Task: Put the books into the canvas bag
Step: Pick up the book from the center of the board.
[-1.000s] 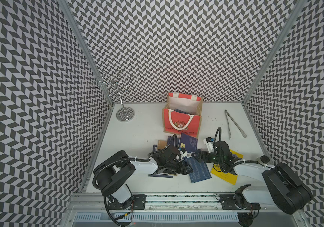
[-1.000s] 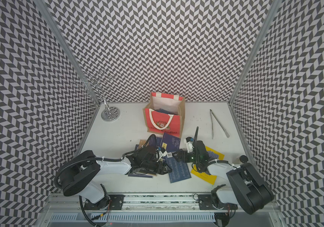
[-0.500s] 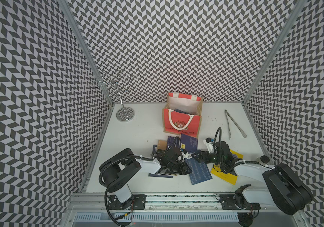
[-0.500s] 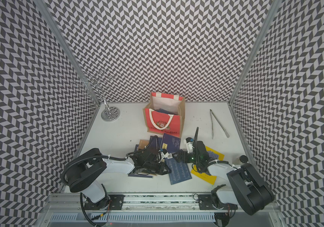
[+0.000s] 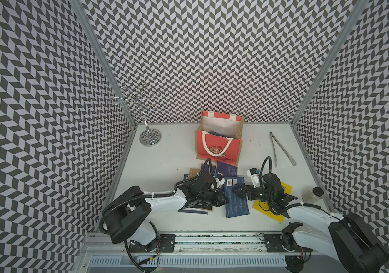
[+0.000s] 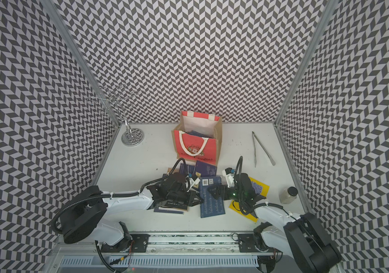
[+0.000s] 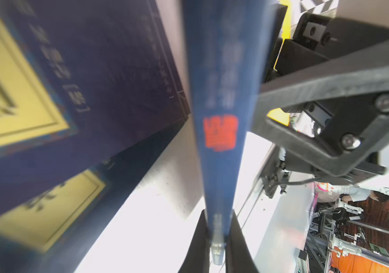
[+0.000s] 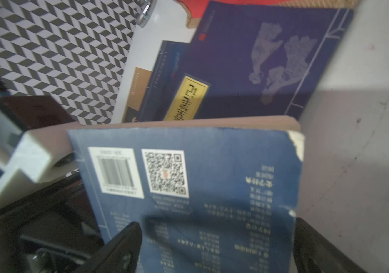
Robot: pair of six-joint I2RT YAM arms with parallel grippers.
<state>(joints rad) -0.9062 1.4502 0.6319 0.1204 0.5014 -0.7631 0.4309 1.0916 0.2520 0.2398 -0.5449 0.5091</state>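
Top views: the canvas bag (image 5: 232, 146) stands upright toward the far edge of the desk (image 5: 165, 151), at mid-width, mouth open, with dark covers already showing inside. The remaining books (image 5: 226, 169) lie scattered between the bag and the near edge. The left gripper (image 5: 222, 202) and the right gripper (image 5: 238, 191) face each other low across the blue book (image 5: 236, 205), which lies barcode side up near the middle of the desk. Left wrist view: the left gripper (image 7: 217, 236) is clamped on the thin edge of the blue book (image 7: 219, 94) and the fingertips (image 7: 198, 236) press both faces. A second ago these jaws stood apart, so the grasp is newly made. Right wrist view: the right gripper (image 8: 217, 224) is spread wide, one finger on either side of the blue book (image 8: 212, 189). Whether it touches the cover cannot be told. Judgement: the book is secured by one arm – the pick step appears complete, and lifting and carrying to the bag remain. The right arm likely needs to clear first, since a thin paperback held by its edge may sag or twist
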